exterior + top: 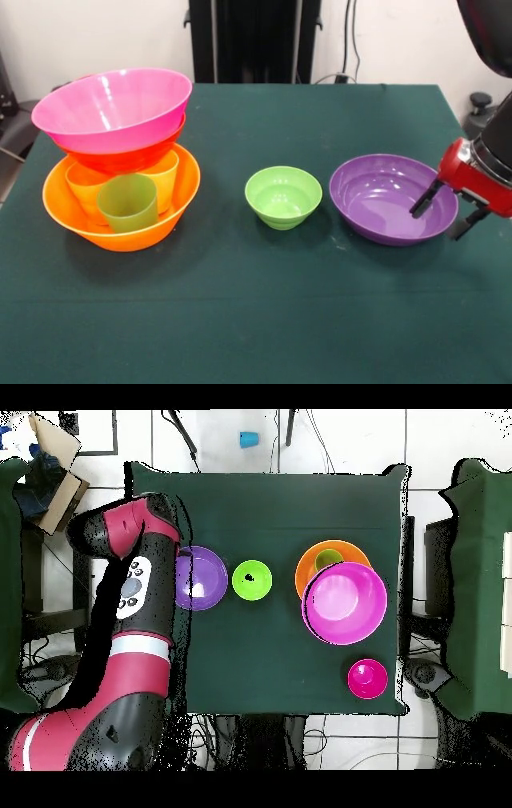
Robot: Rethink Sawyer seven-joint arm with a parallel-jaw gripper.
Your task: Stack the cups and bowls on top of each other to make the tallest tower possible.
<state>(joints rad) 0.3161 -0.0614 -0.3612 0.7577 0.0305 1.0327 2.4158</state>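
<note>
The tower stands at the left in the front view. Its base is the large orange bowl point(120, 228), which holds a green cup point(128, 204), an orange cup point(84, 186) and a yellow cup point(166, 178). A red-orange bowl point(120, 158) rests on the cups, and the pink bowl point(112, 108) lies on top. The small light green bowl point(283, 196) and the purple bowl point(384, 200) stand alone on the table. My gripper point(448, 213) is open at the purple bowl's right rim, with one finger point(422, 202) inside the bowl and the other outside it.
Overhead, the small deep pink bowl point(367, 677) sits near the table corner beside the tower point(346, 602). A blue cup point(248, 438) lies on the floor beyond the green table point(280, 514). My arm point(130, 584) covers the table's edge next to the purple bowl point(203, 577).
</note>
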